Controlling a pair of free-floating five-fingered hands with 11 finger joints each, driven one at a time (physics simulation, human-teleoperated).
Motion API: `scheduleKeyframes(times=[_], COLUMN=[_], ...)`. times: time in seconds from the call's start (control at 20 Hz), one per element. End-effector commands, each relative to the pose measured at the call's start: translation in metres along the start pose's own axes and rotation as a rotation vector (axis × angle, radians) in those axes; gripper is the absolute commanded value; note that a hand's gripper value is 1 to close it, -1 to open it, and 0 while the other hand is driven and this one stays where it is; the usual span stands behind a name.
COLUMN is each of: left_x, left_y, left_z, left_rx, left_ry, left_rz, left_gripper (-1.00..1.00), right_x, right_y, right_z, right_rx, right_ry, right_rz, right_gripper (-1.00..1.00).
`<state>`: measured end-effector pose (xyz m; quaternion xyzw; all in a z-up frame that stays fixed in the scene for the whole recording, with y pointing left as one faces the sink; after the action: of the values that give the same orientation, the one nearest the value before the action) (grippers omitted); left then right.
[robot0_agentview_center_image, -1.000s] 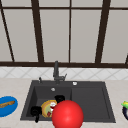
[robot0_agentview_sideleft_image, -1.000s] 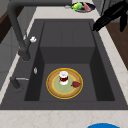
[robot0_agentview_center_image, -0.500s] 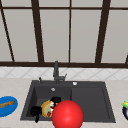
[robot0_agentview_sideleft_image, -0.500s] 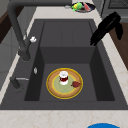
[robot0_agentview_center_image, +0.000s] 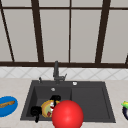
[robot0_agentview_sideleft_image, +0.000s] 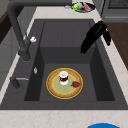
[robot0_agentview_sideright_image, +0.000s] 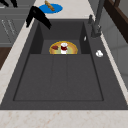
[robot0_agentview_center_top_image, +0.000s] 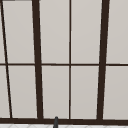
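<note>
A yellow-rimmed plate (robot0_agentview_sideleft_image: 53, 87) lies on the floor of the dark sink basin (robot0_agentview_sideleft_image: 45, 57), also seen as the plate (robot0_agentview_sideright_image: 72, 50) and plate (robot0_agentview_center_image: 45, 110). On it stand a small white-topped jar (robot0_agentview_sideleft_image: 63, 77) and a red morsel (robot0_agentview_sideleft_image: 76, 84). My right hand (robot0_agentview_sideleft_image: 96, 33) hovers over the basin's front edge, open, straight fingers slanting down into the basin, holding nothing; it appears as the right hand (robot0_agentview_sideright_image: 37, 15) and right hand (robot0_agentview_center_image: 55, 98). The left hand (robot0_agentview_center_image: 36, 111) hangs left of the plate, at the left hand (robot0_agentview_sideright_image: 7, 2). A big red ball (robot0_agentview_center_image: 67, 115) covers part of the plate.
The black faucet (robot0_agentview_center_image: 56, 71) stands behind the basin, with a drainboard (robot0_agentview_center_image: 88, 100) to the right. A blue plate (robot0_agentview_center_image: 7, 106) with a brown item sits on the left counter. A dark bowl (robot0_agentview_sideleft_image: 83, 7) of green and red food sits on the right counter.
In the left side view my right hand has come nearer and lower, from beside the far bowl to the basin's front edge. The plate and jar have not moved.
</note>
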<state>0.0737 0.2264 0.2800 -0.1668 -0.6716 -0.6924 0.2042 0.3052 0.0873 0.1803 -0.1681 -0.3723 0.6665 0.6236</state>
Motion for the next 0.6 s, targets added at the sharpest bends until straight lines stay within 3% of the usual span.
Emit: scheduleKeyframes(times=[0.0, 0.55], left_x=[0.0, 0.0], left_y=[0.0, 0.0], left_z=[0.0, 0.0], left_rx=[0.0, 0.0], left_ry=[0.0, 0.0], left_rz=[0.0, 0.0], left_gripper=[0.0, 0.0], right_x=[0.001, -0.007], right_y=[0.0, -0.002], right_z=[-0.023, -0.078], right_rx=[0.019, 0.019], right_ry=[-0.004, -0.011], right_rz=[0.056, 0.046], right_gripper=[-1.0, -1.0])
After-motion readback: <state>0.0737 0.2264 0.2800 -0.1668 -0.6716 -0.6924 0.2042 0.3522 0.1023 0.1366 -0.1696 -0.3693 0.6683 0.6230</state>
